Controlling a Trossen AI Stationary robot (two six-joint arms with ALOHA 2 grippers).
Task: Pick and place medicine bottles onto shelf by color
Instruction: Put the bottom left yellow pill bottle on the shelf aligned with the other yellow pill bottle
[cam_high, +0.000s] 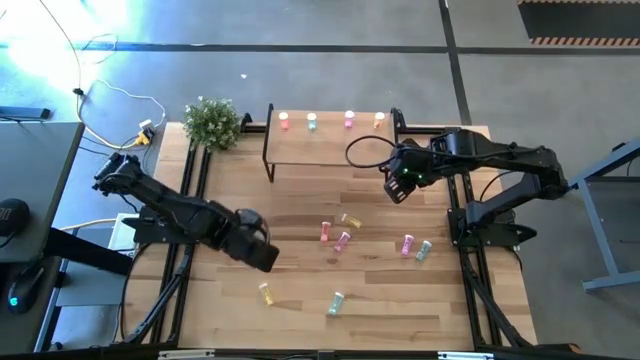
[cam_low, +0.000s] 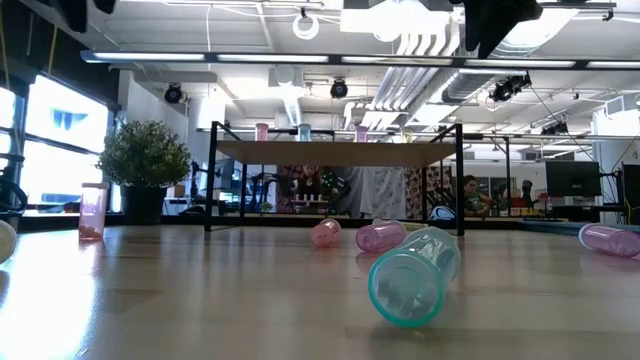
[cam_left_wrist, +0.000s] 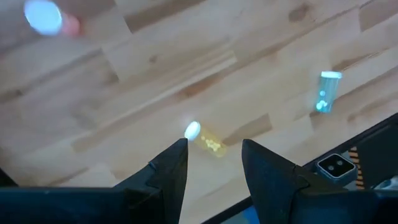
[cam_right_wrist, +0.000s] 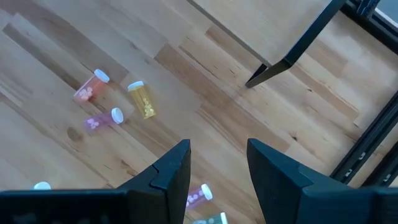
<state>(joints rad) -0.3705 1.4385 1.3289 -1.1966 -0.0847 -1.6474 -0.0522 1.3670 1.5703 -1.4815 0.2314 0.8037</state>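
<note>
L gripper (cam_left_wrist: 214, 165) was seen hovering w/ jaws apart, nothing held, above the near-left of the table. A yellow bottle (cam_left_wrist: 207, 139) lay on its side just ahead of the fingertips, long axis set across the gap, approx. L arm was judged nearer. R gripper (cam_right_wrist: 217, 168) was held open, empty, by the shelf (cam_high: 330, 145); four bottles were stood there.

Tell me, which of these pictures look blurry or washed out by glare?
High view: window glare whitens the floor at upper left. Low view: the near mint-green bottle is soft, the room behind sharper. Left wrist view: the yellow bottle and the mint-green bottle glow, overexposed.
</note>
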